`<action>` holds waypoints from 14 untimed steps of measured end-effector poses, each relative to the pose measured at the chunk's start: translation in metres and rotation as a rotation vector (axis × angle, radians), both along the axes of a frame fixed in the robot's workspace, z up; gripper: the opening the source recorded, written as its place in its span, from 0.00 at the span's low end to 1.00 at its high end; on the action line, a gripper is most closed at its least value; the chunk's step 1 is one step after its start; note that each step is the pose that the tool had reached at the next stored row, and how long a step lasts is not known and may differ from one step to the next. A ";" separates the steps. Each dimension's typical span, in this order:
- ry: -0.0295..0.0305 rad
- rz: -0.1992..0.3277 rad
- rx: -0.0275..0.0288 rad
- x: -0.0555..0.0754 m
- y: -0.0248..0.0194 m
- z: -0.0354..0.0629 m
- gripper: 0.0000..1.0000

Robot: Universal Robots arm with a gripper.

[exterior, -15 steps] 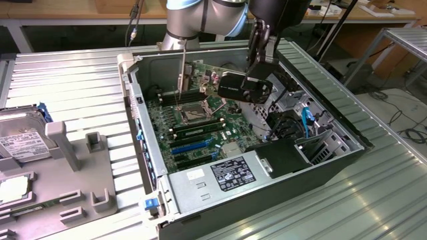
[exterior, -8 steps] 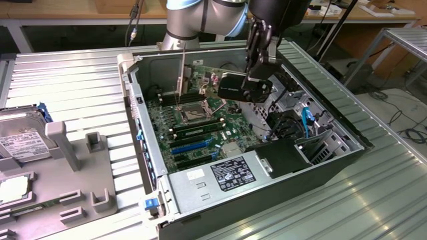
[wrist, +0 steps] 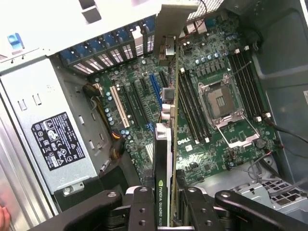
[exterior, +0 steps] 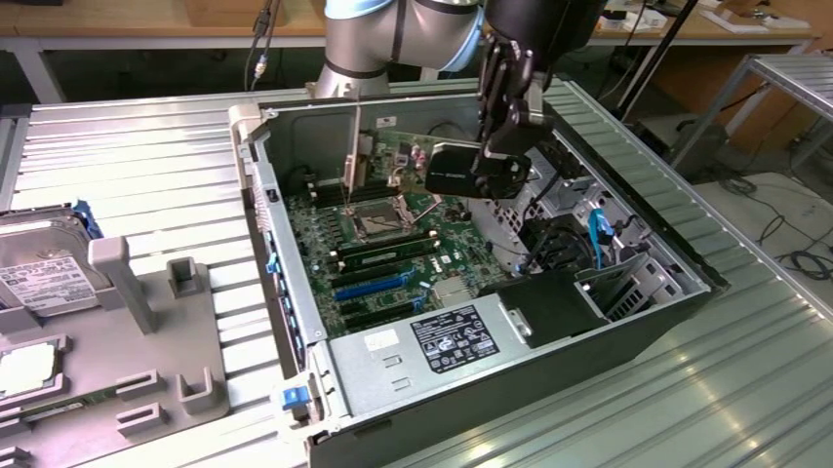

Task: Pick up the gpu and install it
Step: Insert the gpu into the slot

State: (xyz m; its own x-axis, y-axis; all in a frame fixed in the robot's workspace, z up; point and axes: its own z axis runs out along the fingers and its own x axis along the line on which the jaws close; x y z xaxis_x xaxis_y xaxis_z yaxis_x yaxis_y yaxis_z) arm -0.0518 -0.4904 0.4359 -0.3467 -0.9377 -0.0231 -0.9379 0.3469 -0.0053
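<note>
The gpu (exterior: 458, 168) hangs in the air above the open computer case (exterior: 280, 292), with my gripper (exterior: 505, 146) shut on it. Its black cooler block faces the exterior camera, and its long silver end bracket (exterior: 355, 146) reaches down toward the case's rear wall. In the wrist view the gpu (wrist: 163, 159) is edge-on between my two black fingers (wrist: 139, 204), with its bracket (wrist: 169, 29) at the far end. It hovers over the motherboard (wrist: 226, 144), near the expansion slots (wrist: 155, 86) and apart from them.
Inside the case are the CPU socket (exterior: 377, 222), memory sticks (exterior: 384, 255), blue slots (exterior: 371, 286) and a labelled power supply (exterior: 436, 341). A silver hard drive (exterior: 39, 278) and a grey fixture tray (exterior: 143, 380) lie at the exterior view's left on the ribbed metal table (exterior: 143, 166).
</note>
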 end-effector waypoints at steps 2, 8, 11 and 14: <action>0.0000 0.012 0.0000 0.000 0.0000 0.0000 0.27; 0.0000 0.053 0.0001 0.000 0.0000 0.0000 0.27; 0.0000 0.069 0.0000 0.000 0.0000 0.0000 0.27; 0.0000 0.085 0.0001 0.000 0.0000 0.0000 0.27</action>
